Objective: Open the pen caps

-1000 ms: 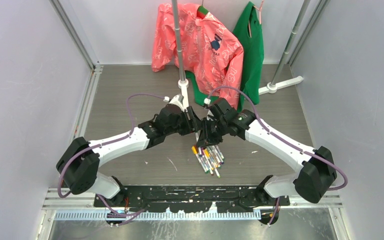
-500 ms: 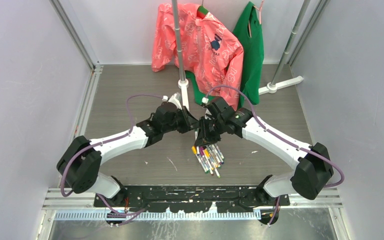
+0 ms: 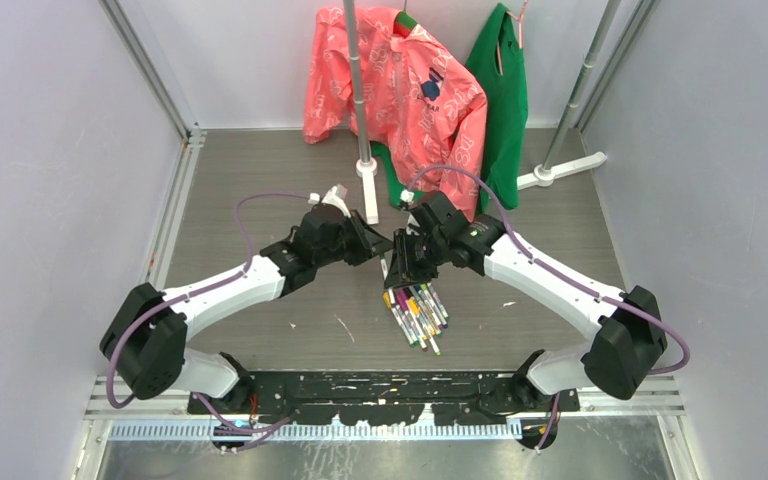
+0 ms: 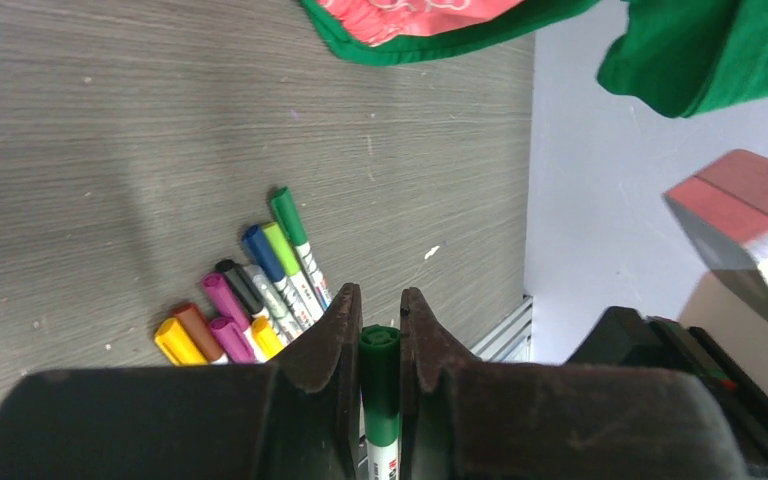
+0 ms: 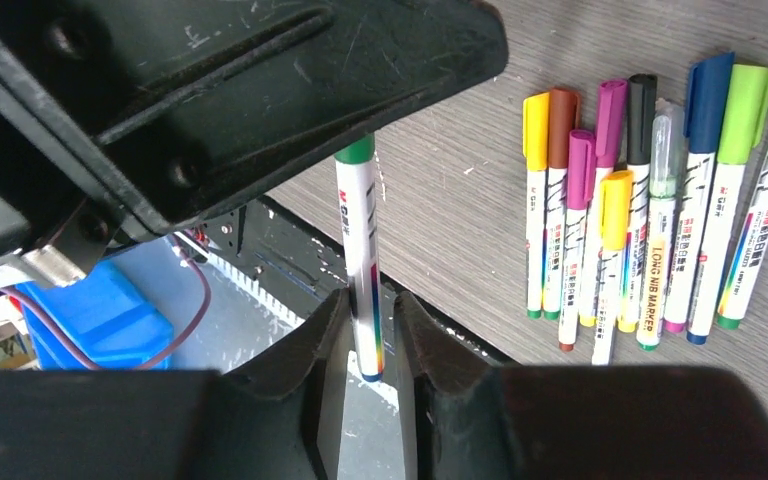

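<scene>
The left claw (image 4: 380,300) is pressed together on a green cap (image 4: 380,370), one finger on each side of it. The cap sits on the white barrel of a pen (image 5: 360,240), which runs straight from this claw into the right claw (image 5: 370,300). The right claw's fingers flank the lower barrel closely. A thin gap seems to show beside the barrel, so I cannot tell whether they pinch it or only bracket it. The two claws face each other above the table (image 4: 160,120), with the pen spanning the short space between them.

Just below the claws, on the side toward the arm bases, a row of pens (image 5: 657,230) lies flat on the table, side by side and touching. Their caps are on, in yellow, brown, purple, black, clear, blue, light green and dark green. Nothing lies between the claws and this row.

Beyond the claws, away from the bases, stands the white foot of a pole (image 3: 370,195). Behind it hang a pink garment (image 3: 400,80) and a green garment (image 3: 505,100).

From the right wrist, the left claw's black body covers nearly all of the green cap, and only a green collar shows. From the left wrist, the barrel is cut off by the frame edge. From above, the held pen can be made out between the claws. The dark green pen at the end of the row is partly cut off. A blurred red-and-white block to the right of the left claw cannot be identified.
</scene>
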Action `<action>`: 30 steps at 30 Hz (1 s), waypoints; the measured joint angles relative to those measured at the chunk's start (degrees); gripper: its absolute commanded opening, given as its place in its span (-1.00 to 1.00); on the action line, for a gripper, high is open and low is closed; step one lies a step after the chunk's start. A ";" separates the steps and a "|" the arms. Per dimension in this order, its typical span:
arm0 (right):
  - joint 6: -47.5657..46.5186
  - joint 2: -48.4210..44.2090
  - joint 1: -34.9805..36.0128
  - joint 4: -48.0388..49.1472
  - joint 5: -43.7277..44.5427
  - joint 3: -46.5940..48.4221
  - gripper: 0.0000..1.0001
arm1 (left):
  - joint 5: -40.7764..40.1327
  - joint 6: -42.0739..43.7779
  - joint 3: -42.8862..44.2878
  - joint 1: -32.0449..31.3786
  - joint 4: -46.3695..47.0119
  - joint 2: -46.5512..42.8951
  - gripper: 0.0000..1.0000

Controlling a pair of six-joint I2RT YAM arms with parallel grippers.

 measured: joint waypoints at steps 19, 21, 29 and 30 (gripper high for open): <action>1.18 0.00 -0.37 5.38 1.68 -1.44 -0.28 | -2.67 -6.67 -1.86 0.52 -5.88 0.11 -1.00; 1.31 0.00 -0.37 5.81 1.46 -1.55 -0.27 | -2.69 -7.30 -1.86 0.57 -5.81 0.26 -1.00; 2.03 0.11 0.11 7.74 0.63 -2.10 -0.26 | -2.89 -9.64 -1.86 0.70 -5.68 1.03 -1.00; 2.19 0.26 0.24 8.07 0.52 -2.25 -0.26 | -2.89 -9.84 -1.86 0.74 -5.60 1.14 -1.00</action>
